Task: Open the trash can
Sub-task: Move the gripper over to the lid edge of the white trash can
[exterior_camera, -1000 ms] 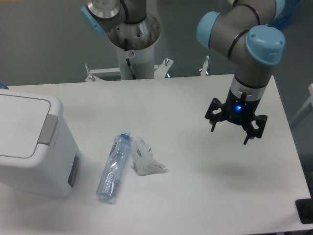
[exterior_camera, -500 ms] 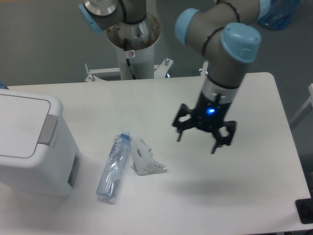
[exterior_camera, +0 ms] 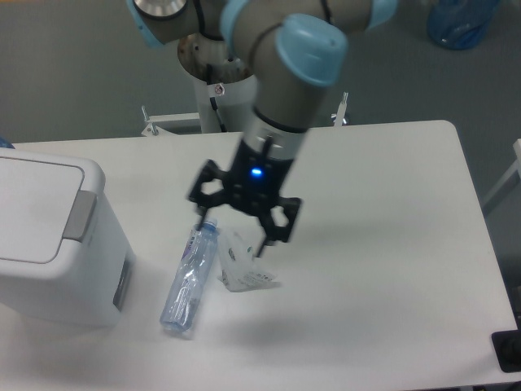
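1. Gripper (exterior_camera: pixel 229 230) is hanging w/ fingers spread wide and holding nothing, now above the table (exterior_camera: pixel 383 244) centre, over the cap end of the clear bottle (exterior_camera: pixel 187 281) and the crumpled wrapper (exterior_camera: pixel 240 265).
2. It's been travelling left fast: 1 s ago it was over the right part of the table, half a sec ago near the middle, now almost across to the clutter.
3. Trash can (exterior_camera: pixel 57 236) is sitting at the far left edge, lid (exterior_camera: pixel 37 208) flat and closed, grey latch tab (exterior_camera: pixel 80 216) facing the arm; nothing about it is changing between pics.
4. Bottle and wrapper aren't shifting either (the sweep looks like it's passing above them, though height is hard to judge from this view).
5. Meaning for the task: approach is underway, opening not yet started. Gripper is apart from the can, w/ the bottle lying between; the latch tab looks like the likely contact spot.
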Robot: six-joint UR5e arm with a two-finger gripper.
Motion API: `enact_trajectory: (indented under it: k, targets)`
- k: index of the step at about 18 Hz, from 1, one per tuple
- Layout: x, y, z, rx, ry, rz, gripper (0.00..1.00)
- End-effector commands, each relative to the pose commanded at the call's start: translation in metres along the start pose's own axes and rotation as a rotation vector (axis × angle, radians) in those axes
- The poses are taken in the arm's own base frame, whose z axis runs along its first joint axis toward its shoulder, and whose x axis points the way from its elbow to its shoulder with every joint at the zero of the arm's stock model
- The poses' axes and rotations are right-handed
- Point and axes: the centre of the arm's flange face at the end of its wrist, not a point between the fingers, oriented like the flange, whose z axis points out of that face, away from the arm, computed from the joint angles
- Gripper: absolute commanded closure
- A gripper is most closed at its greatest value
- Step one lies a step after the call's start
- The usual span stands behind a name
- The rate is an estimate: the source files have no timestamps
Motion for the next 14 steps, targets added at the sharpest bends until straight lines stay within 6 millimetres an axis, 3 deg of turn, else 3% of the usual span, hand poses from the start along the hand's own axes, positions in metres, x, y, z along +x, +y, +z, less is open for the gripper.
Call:
enact_trajectory:
  k: [7, 10, 14]
  targets:
    - [0.041, -0.011, -0.012, 0.048, 0.039, -0.044, 0.00]
    - [0.055, -0.012, -0.004, 0.042, 0.053, -0.035, 0.00]
    - [0.058, -0.017, 0.008, 0.057, 0.051, -0.030, 0.00]
